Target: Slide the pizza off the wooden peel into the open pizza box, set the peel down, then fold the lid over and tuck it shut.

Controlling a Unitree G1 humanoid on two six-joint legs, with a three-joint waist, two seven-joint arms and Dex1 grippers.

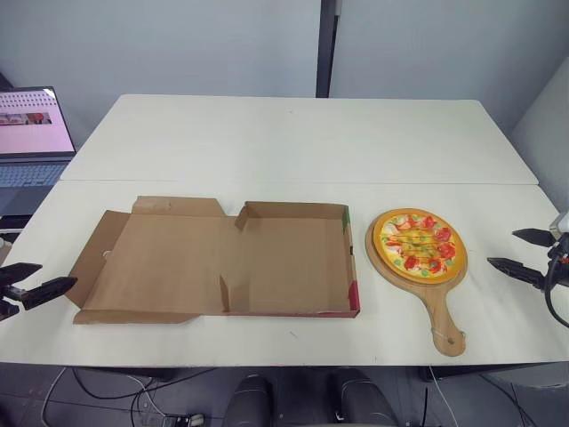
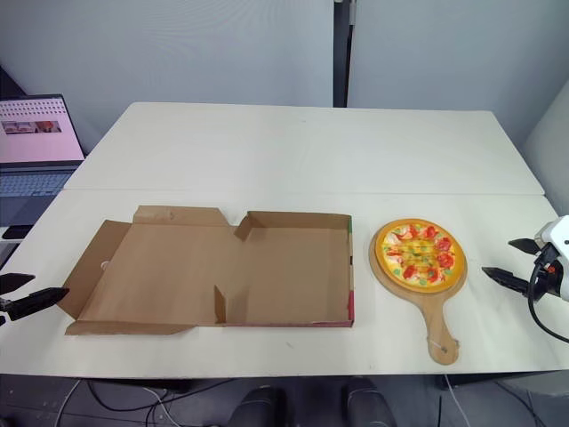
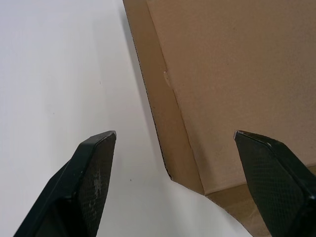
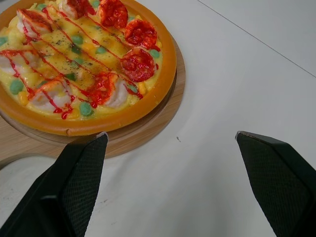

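Observation:
A toy pizza [image 1: 419, 244] with red and green toppings lies on a round wooden peel [image 1: 436, 309] at the table's right, handle pointing toward the front edge. To its left the brown cardboard pizza box [image 1: 222, 258] lies open and flat, lid spread to the left. My right gripper [image 1: 519, 252] hovers open just right of the peel, the pizza [image 4: 84, 59] close ahead of its fingers. My left gripper [image 1: 43, 282] stands open at the lid's left edge [image 3: 168, 123], holding nothing.
A laptop [image 1: 31, 133] with a lit screen sits off the table's far left. The white table [image 1: 293, 142] is two tops joined by a seam running left to right behind the box. A wall stands behind.

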